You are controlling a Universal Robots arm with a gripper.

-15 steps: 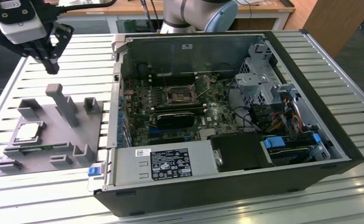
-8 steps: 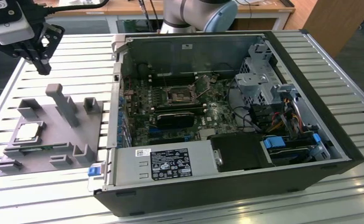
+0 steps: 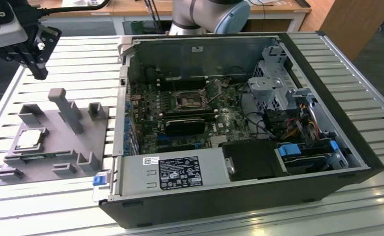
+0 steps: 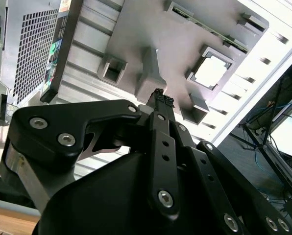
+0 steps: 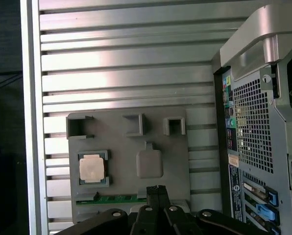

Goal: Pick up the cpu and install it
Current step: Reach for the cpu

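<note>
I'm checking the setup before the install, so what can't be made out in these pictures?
1. The cpu: its underside, hidden by the grey tray recess it lies in, in all views.
2. The motherboard socket: whether its latch is open is too small to tell in the exterior view.
3. The green strip at the tray's edge: partly covered by the gripper in the first wrist view.

1. Shiny silver square metal-topped cpu, darker rim, near the matte black gripper.
2. Plain grey plastic fixture tray beneath the cpu.
3. Silver metal table, striped by dark grooves.
4. Black computer case, green motherboard inside.
</note>
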